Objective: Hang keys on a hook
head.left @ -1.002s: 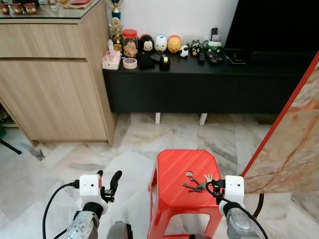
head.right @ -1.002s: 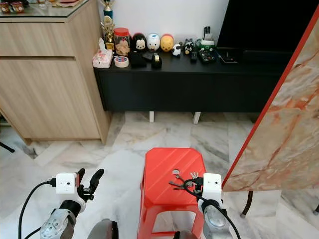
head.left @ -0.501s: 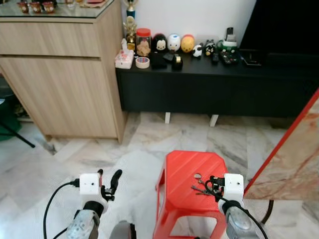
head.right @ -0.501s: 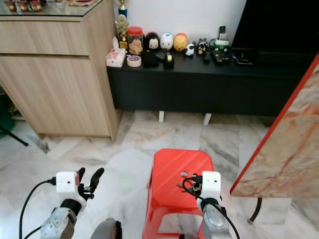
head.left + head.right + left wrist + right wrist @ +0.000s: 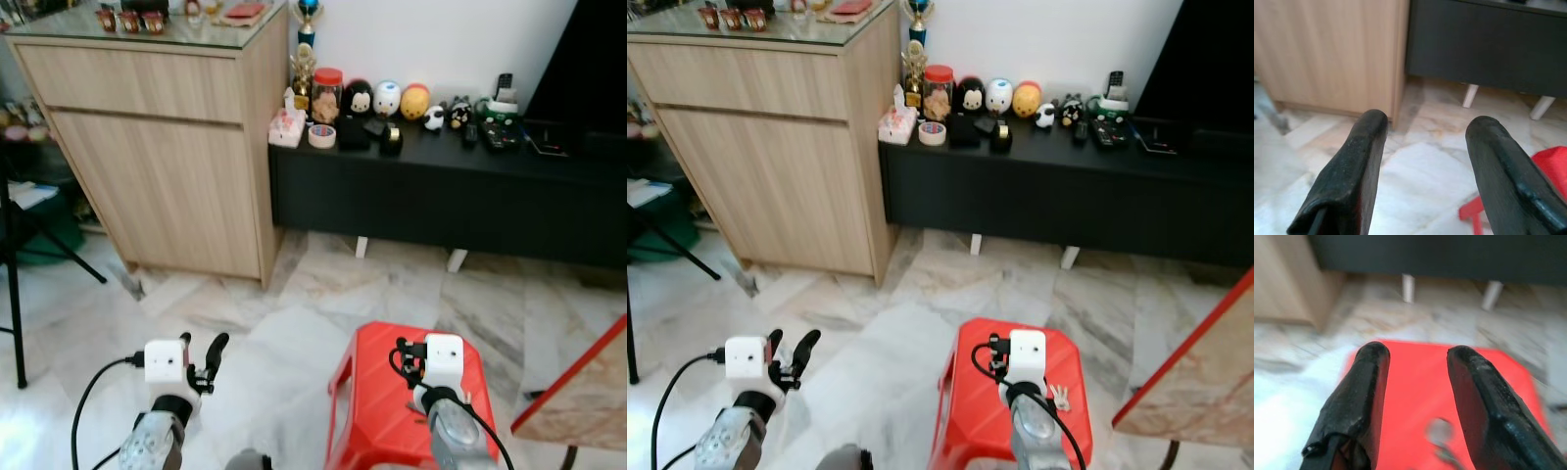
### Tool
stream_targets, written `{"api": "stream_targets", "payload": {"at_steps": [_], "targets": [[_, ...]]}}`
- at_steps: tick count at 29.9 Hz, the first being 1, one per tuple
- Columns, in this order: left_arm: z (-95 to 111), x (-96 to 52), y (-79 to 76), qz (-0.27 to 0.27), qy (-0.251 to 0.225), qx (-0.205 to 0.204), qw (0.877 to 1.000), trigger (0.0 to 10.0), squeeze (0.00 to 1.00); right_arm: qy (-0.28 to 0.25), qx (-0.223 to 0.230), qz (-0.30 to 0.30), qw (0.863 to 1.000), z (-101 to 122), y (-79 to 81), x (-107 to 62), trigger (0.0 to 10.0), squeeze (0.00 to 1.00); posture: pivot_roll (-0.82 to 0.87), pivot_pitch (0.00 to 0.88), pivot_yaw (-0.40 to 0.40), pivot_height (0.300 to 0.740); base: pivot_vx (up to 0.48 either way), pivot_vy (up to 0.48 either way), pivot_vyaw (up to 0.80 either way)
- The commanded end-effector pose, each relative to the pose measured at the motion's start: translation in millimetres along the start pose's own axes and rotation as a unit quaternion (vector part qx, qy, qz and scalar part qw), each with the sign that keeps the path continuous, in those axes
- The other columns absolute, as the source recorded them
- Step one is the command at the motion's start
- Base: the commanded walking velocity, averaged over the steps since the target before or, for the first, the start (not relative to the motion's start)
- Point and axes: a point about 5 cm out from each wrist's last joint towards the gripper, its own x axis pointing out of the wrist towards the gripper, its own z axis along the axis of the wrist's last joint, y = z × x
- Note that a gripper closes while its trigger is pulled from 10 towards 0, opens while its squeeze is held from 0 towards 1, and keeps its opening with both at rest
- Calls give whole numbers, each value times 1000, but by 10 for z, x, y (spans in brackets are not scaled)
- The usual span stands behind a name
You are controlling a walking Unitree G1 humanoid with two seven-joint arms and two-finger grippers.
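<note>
The red stool (image 5: 1058,372) is the landmark here. On its top, by the right edge, lie the keys (image 5: 1057,396): a small, light metal bunch, rigid pieces loose on a ring, likely to slip and dangle, so best pinched at the ring. The right gripper (image 5: 1415,382) hovers above the stool top, fingers parted and empty. The left gripper (image 5: 1422,142), also open and empty, hangs left of the stool.

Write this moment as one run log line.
keys: on red stool | right gripper: open, above keys | left gripper: open, idle
</note>
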Motion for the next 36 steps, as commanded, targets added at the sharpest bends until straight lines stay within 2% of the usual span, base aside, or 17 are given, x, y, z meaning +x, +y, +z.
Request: {"api": "stream_targets", "payload": {"at_steps": [1,9,13,17,20,23,24,25,27,31,34,36], "targets": [[9,10,-33,-7,-1,3,1000,10000,0,2,6,-14,1000,-9,-66,-8,10000,0,33,23,-70,653,0,0,0],[2,-1,-28,-7,-1,1,1000,10000,0,4,7,-39,999,-43,-112,-32,10000,0,35,23,-71,653,0,0,0],[-3,-9,-30,-8,0,2,1000,10000,0,26,11,-47,999,-124,-119,-59,10000,0,36,26,-72,653,0,0,0],[-7,-9,-32,-10,2,2,1000,10000,0,86,4,-70,994,-288,-163,-105,10000,0,36,26,-72,653,0,0,0],[-9,-6,-37,-11,3,2,1000,10000,0,116,21,-87,989,-358,-215,-128,10000,0,37,26,-71,653,0,0,0],[-15,-4,-45,-14,4,2,1000,10000,0,174,42,-81,980,-457,-205,-143,10000,0,36,25,-69,653,0,0,0],[-15,-4,-47,-14,5,2,1000,10000,0,178,39,-77,980,-458,-199,-140,10000,0,36,25,-69,653,0,0,0],[-14,3,-50,-14,5,1,1000,10000,0,188,5,-60,980,-466,-191,-136,10000,0,36,24,-70,653,0,0,0],[-11,10,-53,-15,4,0,1000,10000,0,190,-20,-48,980,-449,-173,-119,10000,0,33,23,-68,653,0,0,0],[-11,20,-81,-20,4,0,1000,10000,0,188,-41,-44,980,-386,-171,-70,10000,0,38,24,-70,653,0,0,0],[-11,27,-91,-22,4,0,1000,10000,0,157,-16,-52,986,-254,-184,6,10000,0,42,24,-73,653,0,0,0],[-6,29,-90,-22,3,0,1000,10000,0,141,-16,-50,989,-196,-174,35,10000,0,46,25,-74,653,0,0,0]]}}
